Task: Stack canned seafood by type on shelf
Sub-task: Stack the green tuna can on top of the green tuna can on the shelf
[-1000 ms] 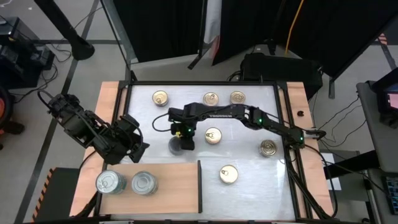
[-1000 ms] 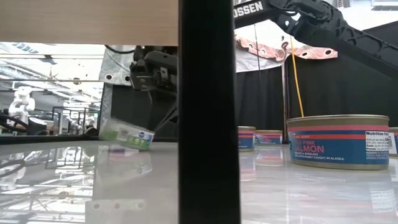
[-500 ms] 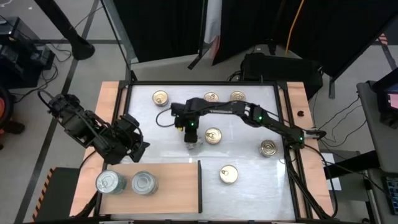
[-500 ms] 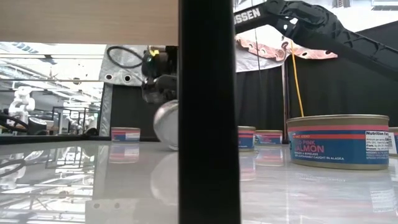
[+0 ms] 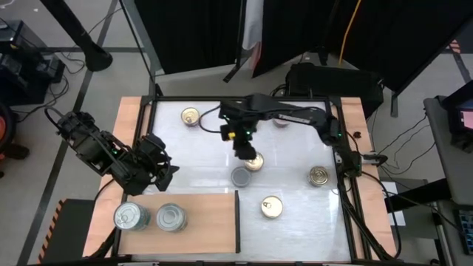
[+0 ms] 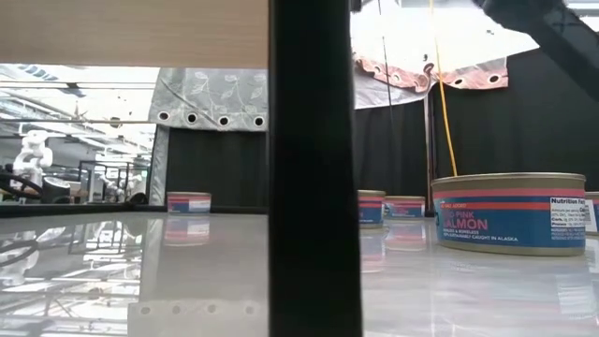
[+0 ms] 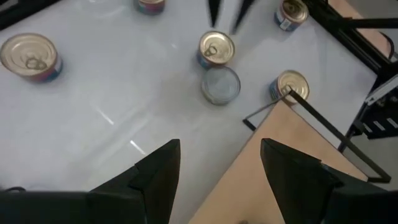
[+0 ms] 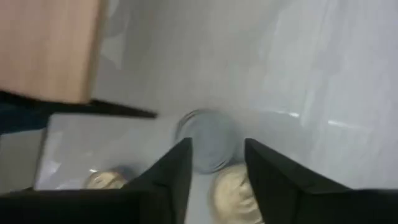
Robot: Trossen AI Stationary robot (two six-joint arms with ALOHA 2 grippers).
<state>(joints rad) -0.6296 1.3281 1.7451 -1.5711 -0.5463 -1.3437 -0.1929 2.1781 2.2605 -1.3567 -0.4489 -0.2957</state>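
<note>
We see right claw [image 5: 243, 145] above desk [image 5: 295, 214] centre, fingers [image 8: 174, 171] partly open, holding nothing. Silver-lid tin [image 5: 240, 176] lies flat on desk just below claw, touching or nearly touching gold-lid tin [image 5: 253, 161]. Shelf [image 5: 207, 222] sits at desk's near-left corner with two silver-lid tins [image 5: 131, 217] side by side on its left part. Left claw [image 5: 164, 168] waits just beyond shelf's far edge, fingers [image 7: 155, 171] wide apart, empty. Other gold-lid tins [image 5: 271, 207] scattered over desk.
</note>
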